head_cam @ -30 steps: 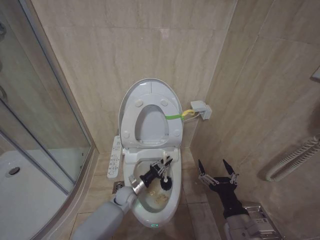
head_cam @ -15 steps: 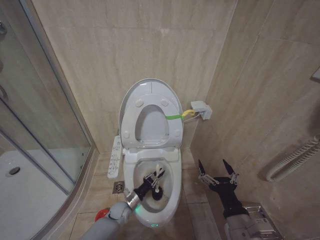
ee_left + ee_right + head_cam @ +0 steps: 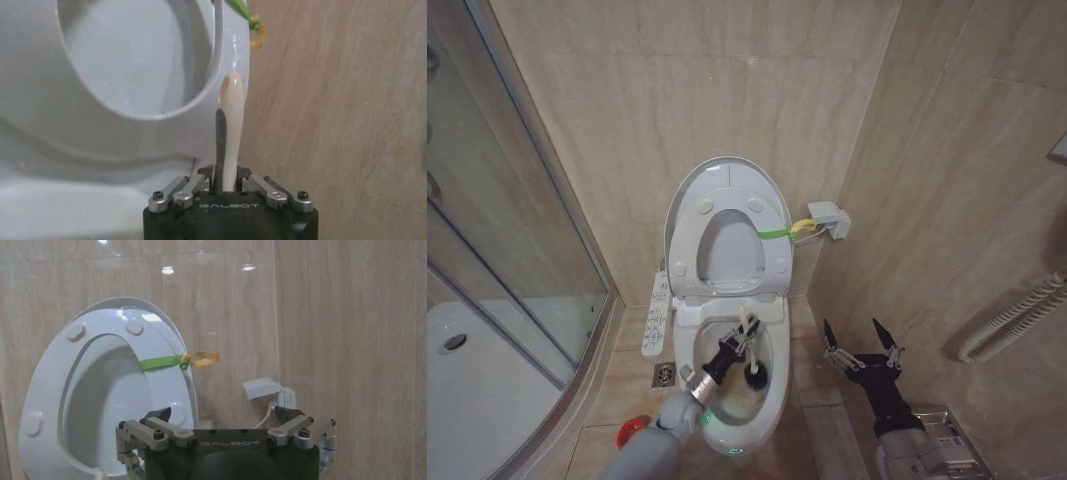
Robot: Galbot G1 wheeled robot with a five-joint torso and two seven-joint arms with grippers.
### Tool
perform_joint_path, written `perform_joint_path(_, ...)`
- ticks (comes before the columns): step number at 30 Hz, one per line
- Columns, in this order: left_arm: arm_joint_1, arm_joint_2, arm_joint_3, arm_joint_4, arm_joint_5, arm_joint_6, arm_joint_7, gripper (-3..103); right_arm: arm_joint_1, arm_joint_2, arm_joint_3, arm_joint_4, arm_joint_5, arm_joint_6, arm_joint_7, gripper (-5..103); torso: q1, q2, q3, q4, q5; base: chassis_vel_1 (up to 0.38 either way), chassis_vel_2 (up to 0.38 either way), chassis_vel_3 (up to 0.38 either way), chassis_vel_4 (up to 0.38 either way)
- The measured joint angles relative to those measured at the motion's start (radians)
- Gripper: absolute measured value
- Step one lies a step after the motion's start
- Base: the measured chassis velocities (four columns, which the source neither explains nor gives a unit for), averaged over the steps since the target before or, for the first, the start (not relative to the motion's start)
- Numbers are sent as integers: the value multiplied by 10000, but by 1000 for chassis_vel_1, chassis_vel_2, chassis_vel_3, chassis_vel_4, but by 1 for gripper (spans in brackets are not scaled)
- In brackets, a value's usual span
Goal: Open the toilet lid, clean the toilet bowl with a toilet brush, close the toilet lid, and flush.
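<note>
The word "GALBOT" stands in pale letters on the black body of the left pincer (image 3: 229, 187), just below its fingers, as the left wrist view shows. The same word "GALBOT" is printed on the black body of the right pincer (image 3: 227, 426) in the right wrist view.

You have even, soft light from above, with small bright spots of glare on the wall tiles (image 3: 167, 270) and a gentle shine on the lid (image 3: 727, 180). Shadows are weak. In the left wrist view the brush (image 3: 229, 125) handle and the seat (image 3: 120, 60) look slightly soft.
</note>
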Motion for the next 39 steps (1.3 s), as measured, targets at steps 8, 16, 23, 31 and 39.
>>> perform_joint_path(8,197,-231,-192,435,192,-148,182,22,0,0,0,0,0,0,0,100,0,0,0,0,0,0,0,0,0)
perform_joint_path(16,-216,-306,-410,265,-264,-70,55,22,0,1,0,0,0,0,0,100,0,0,1,-2,1,0,0,0,0)
perform_joint_path(23,81,-841,-486,455,-255,-82,76,21,0,0,0,0,0,0,0,100,0,0,0,-1,0,0,0,0,0)
perform_joint_path(31,165,-897,-507,595,11,-155,213,21,0,0,0,0,0,-1,0,100,0,0,0,0,-1,0,0,0,0)
perform_joint_path(39,-355,-925,-601,869,309,-364,175,21,0,0,0,0,0,0,0,100,1,0,1,-3,-1,0,0,0,0)
